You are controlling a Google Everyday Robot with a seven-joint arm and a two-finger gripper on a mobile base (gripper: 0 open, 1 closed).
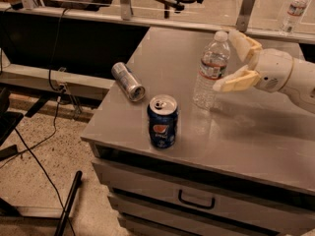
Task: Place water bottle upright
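Note:
The water bottle is clear ribbed plastic with a white cap and a white label with a red and blue band. It stands upright on the grey table, right of middle. My gripper is just right of the bottle, open, its cream fingers spread apart and off the bottle. The arm reaches in from the right edge.
A blue Pepsi can stands upright near the table's front edge. A silver can lies on its side at the left. A smaller bottle stands far back right. Drawers sit below the tabletop. Cables run on the floor at left.

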